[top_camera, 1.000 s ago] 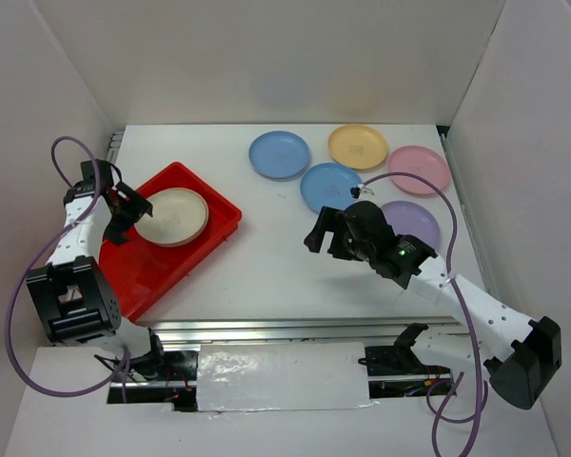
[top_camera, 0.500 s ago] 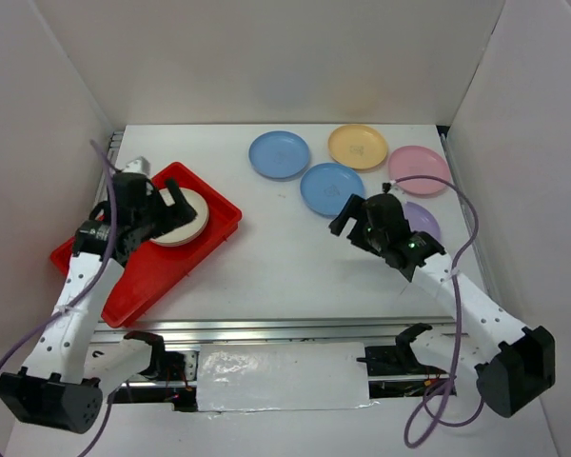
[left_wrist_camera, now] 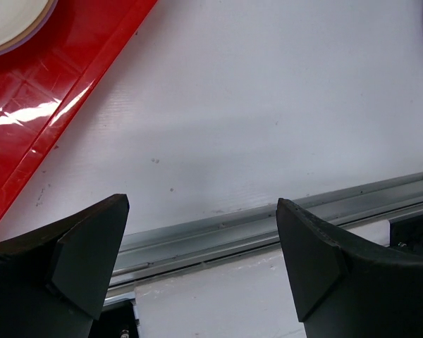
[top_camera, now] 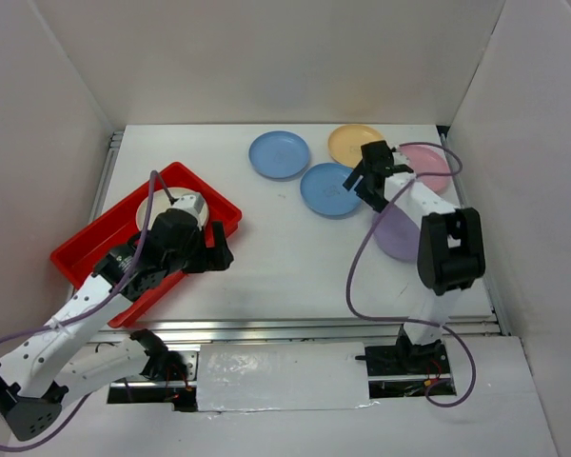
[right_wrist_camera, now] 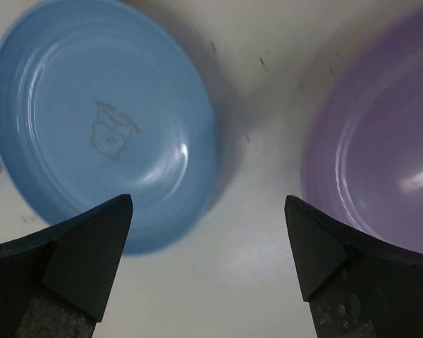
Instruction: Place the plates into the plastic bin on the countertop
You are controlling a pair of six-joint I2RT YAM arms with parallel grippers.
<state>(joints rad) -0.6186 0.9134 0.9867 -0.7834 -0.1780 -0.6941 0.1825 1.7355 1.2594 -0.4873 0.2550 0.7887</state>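
The red plastic bin [top_camera: 86,255] lies at the left of the countertop [top_camera: 285,257]. In it rests a cream plate [top_camera: 192,202], partly hidden by my left arm. In the left wrist view a purple rim shows under the cream plate [left_wrist_camera: 7,21]. My left gripper [top_camera: 219,253] hangs open and empty off the bin's right rim, above bare countertop. Two blue plates [top_camera: 279,154] [top_camera: 325,190], a yellow plate [top_camera: 350,143], a pink plate [top_camera: 430,164] and a purple plate [top_camera: 400,236] lie at the far right. My right gripper [right_wrist_camera: 208,243] is open and empty, between the blue plate [right_wrist_camera: 99,134] and the purple plate [right_wrist_camera: 381,169].
A metal rail [left_wrist_camera: 268,218] runs along the countertop's front edge, just ahead of my left gripper [left_wrist_camera: 201,246]. The red bin's rim [left_wrist_camera: 70,105] fills the left of that view. White walls close in the back and both sides. A purple cable [top_camera: 362,257] loops over the countertop by the right arm.
My left gripper has stayed open and swung right to the bin's near right rim. My right gripper moved from mid-countertop to the far plates.
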